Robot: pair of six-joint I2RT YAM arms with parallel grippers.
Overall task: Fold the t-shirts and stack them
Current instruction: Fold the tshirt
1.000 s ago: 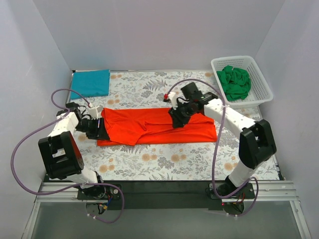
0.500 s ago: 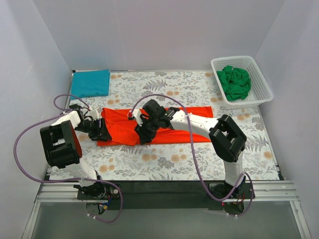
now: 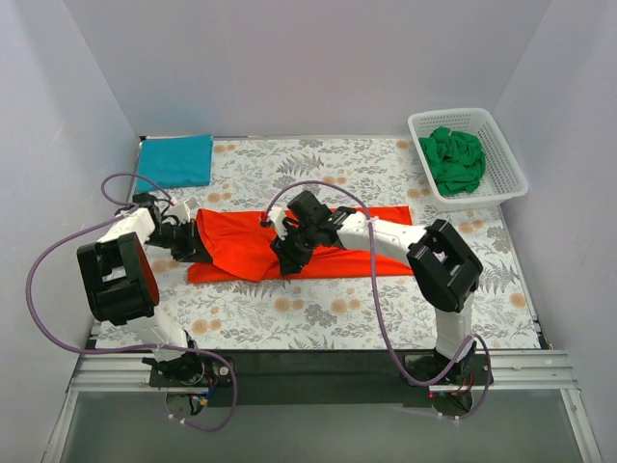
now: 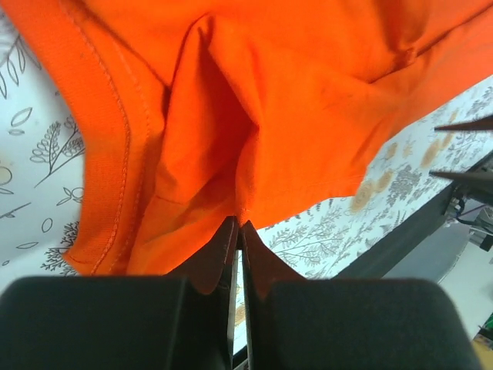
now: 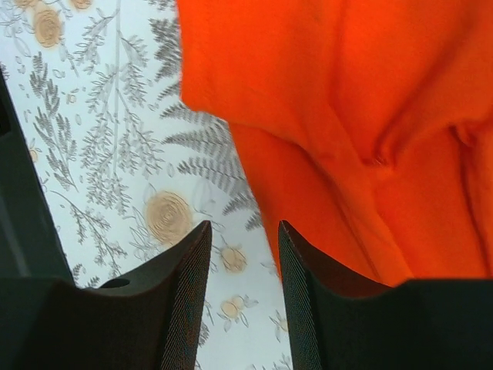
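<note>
**Arm pose.** The left arm reaches from its base to the left end of the red shirt (image 3: 328,239), forearm low and the left tool (image 3: 193,249) at the shirt's left edge. The right arm extends leftward, low over the red shirt. The right tool (image 3: 287,258) sits at the shirt's near edge, left of its middle. The red shirt lies spread lengthwise on the table (image 3: 337,309), its left part bunched between the two tools.

**View differences.**
- Top view: shows both arms and the full shirt. Finger state is too small to read here.
- Left wrist view: the left tool (image 4: 237,225) has its fingers (image 4: 208,266) pressed together, clamped on a fold of the red shirt (image 4: 323,92) at its lower edge. Hem stitching and creases are visible.
- Right wrist view: the right tool (image 5: 245,227) has its fingers (image 5: 181,293) apart, with printed table (image 5: 100,131) showing in the gap. The red shirt (image 5: 347,100) edge runs just beside the right-hand finger; contact cannot be determined.

**Containers.** A white basket (image 3: 482,197) stands beyond the red shirt's right end and holds a crumpled green pile (image 3: 453,159). A folded teal shirt (image 3: 175,160) lies flat beyond the red shirt's left end.
</note>
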